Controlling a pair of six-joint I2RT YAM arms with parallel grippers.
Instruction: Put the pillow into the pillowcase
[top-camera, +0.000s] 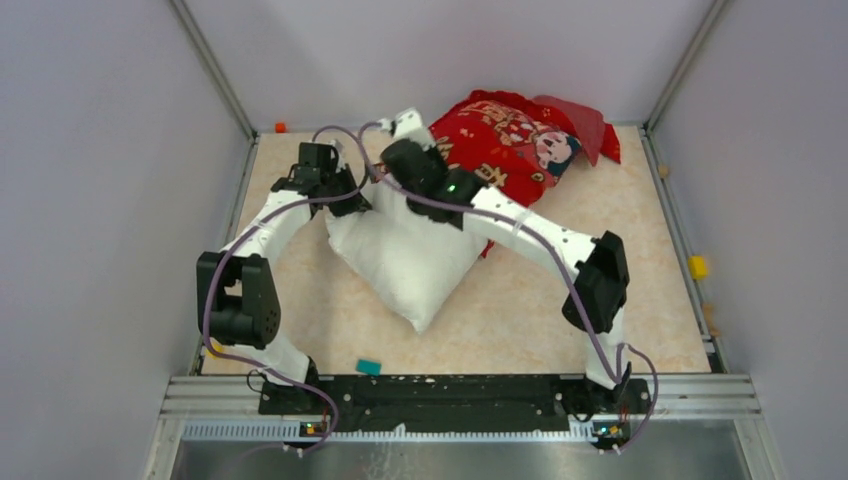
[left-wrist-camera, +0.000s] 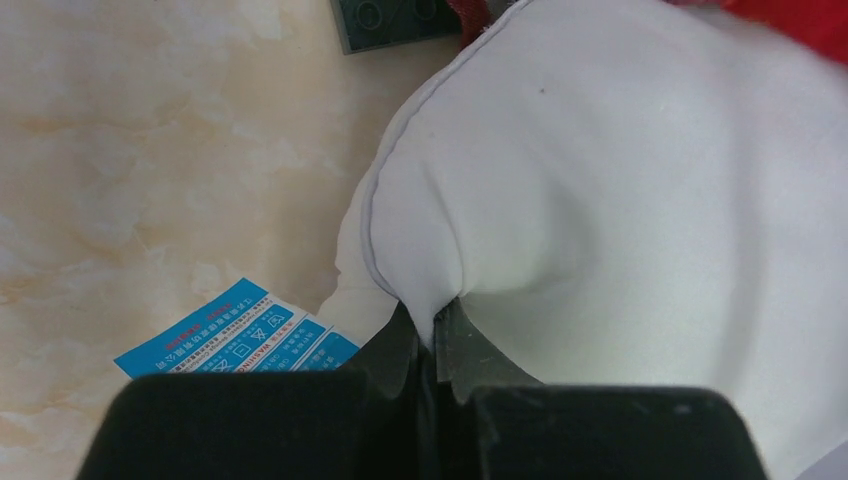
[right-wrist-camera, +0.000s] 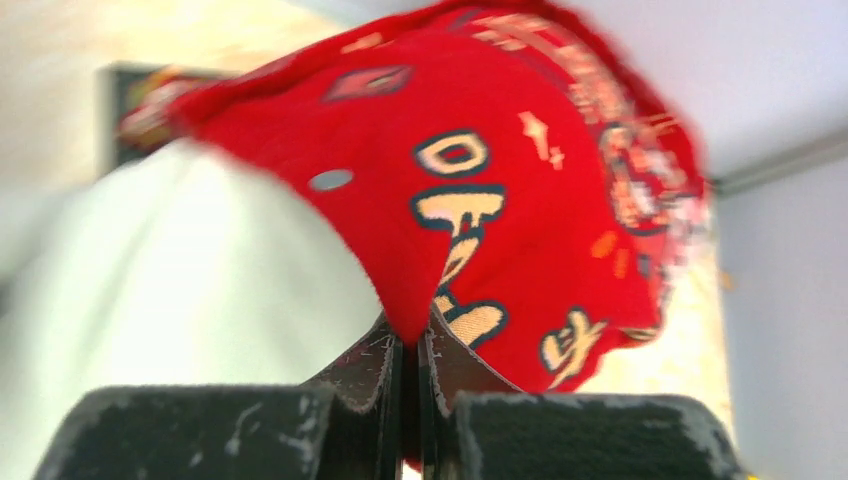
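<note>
- The pillow (top-camera: 405, 262): plump, plain white, lying aslant on the worktop (top-camera: 620, 300), with one corner pointing toward the near edge.
- The pillowcase (top-camera: 510, 140): bright red with a cartoon child and gold characters, crumpled at the far side, its edge overlapping the pillow's far end.

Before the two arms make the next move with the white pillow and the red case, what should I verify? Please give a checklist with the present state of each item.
1. Left gripper grips the pillow: ok, shut on a fold of white fabric.
2. Right gripper grips the pillowcase: ok, shut on its red edge.
3. Right gripper holds one layer only, so the mouth is open: cannot tell.
4. Pillow has entered the case: not ok, red fabric covers only its far end and most of it lies outside.
5. Small teal block is apart from the pillow: ok.
6. Right wrist view is sharp: not ok, blurred.
</note>
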